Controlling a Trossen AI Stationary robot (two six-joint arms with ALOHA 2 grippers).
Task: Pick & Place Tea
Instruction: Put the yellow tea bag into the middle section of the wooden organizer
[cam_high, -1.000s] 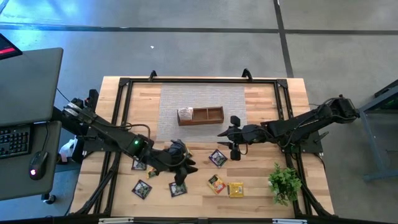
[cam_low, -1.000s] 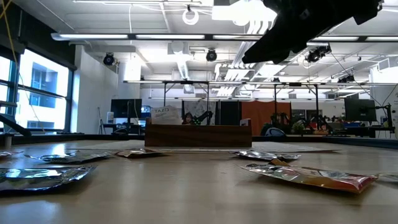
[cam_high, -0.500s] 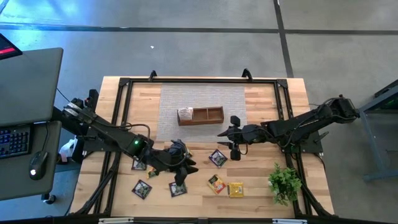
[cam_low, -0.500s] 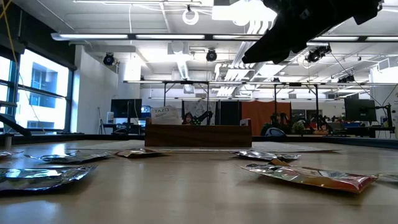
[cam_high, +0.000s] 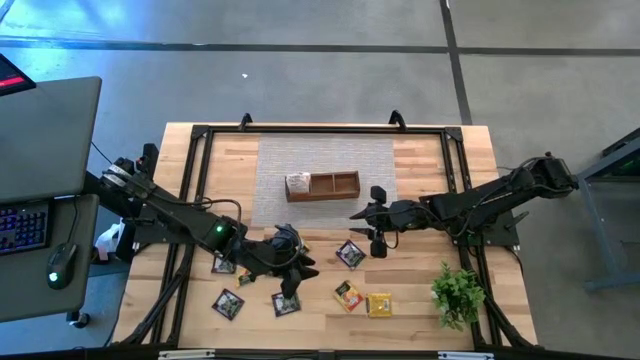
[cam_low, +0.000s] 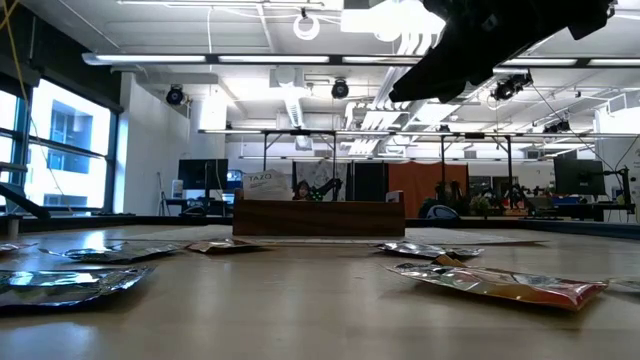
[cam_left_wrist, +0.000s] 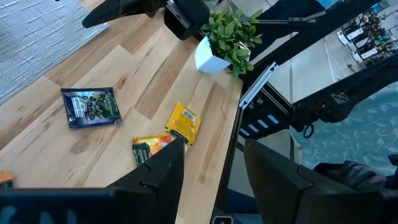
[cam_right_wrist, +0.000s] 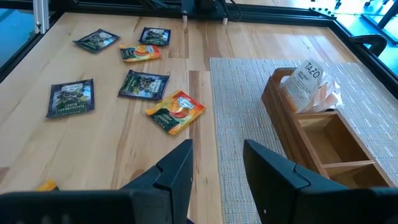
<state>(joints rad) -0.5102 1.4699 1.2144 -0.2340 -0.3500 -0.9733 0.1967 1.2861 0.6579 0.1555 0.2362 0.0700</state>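
Tea sachets lie flat on the wooden table's near half: dark ones (cam_high: 349, 253) (cam_high: 228, 303) (cam_high: 286, 302), an orange one (cam_high: 347, 295) and a yellow one (cam_high: 379, 304). White sachets (cam_right_wrist: 308, 84) stand in one end compartment of the brown tray (cam_high: 322, 186). My left gripper (cam_high: 297, 265) hovers open above the near sachets, and its wrist view shows nothing between its fingers (cam_left_wrist: 214, 180). My right gripper (cam_high: 358, 214) hangs open above the table just right of the tray, its fingers empty too (cam_right_wrist: 217, 168).
A grey mat (cam_high: 325, 160) lies under the tray. A small green plant (cam_high: 458, 293) in a white pot stands at the near right corner. A black frame (cam_high: 190, 180) runs around the table's edges. The loose sachets (cam_right_wrist: 143, 84) (cam_right_wrist: 176, 112) lie on the near side of the mat.
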